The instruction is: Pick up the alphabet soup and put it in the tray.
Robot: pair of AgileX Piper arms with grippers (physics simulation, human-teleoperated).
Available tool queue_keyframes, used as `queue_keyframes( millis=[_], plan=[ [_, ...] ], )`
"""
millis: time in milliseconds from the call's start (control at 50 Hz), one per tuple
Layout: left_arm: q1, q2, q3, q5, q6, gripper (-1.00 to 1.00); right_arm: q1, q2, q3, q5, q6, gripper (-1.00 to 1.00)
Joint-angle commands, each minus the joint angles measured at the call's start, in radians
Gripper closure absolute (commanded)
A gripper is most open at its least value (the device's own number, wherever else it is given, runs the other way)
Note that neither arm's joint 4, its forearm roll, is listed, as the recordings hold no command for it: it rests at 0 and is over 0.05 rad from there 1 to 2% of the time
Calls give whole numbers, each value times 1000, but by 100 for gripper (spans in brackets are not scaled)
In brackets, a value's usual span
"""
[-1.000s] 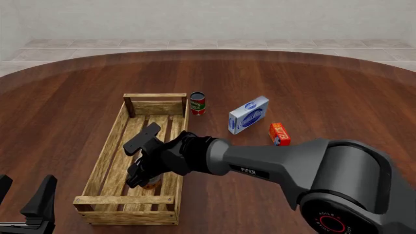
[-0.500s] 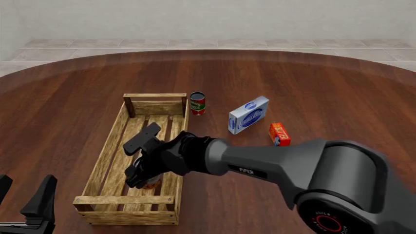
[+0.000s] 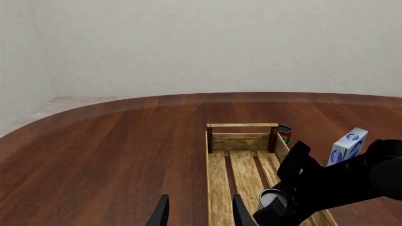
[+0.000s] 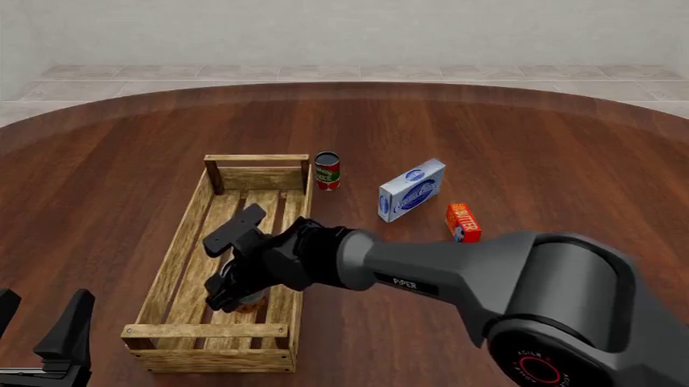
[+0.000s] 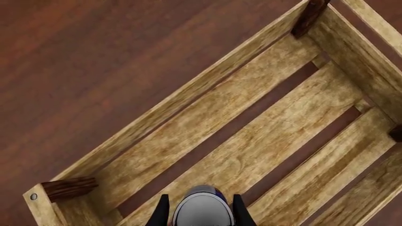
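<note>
The alphabet soup (image 5: 202, 210) shows its pale silver top between my right gripper's fingers (image 5: 162, 213). The right gripper (image 4: 239, 295) is shut on it, low inside the tray (image 4: 179, 248) near the tray's near end. From the front the can (image 4: 251, 303) is mostly hidden under the gripper. The left wrist view shows the can's top (image 3: 271, 197) over the tray's slats (image 3: 242, 169), beside the dark right arm. I cannot tell whether the can touches the tray floor (image 5: 251, 141). My left gripper (image 4: 43, 326) stands open at the near left, away from the tray, holding nothing.
A red-and-green can (image 4: 327, 171) stands just outside the tray's far right corner. A blue-and-white box (image 4: 411, 190) and a small orange box (image 4: 463, 221) lie to the right of the tray. The right arm stretches across the tray's right wall.
The right arm has crept slightly left and down with the can still in its grip. The left arm has not moved.
</note>
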Motion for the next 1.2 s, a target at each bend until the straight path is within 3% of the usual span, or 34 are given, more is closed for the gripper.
queue_keyframes(
  millis=[20, 1200],
  plan=[
    [0, 0, 0, 0, 0, -100, 2, -7, 0, 5, 6, -100],
    [0, 0, 0, 0, 0, -100, -11, -87, -53, 83, -29, -100]
  ],
)
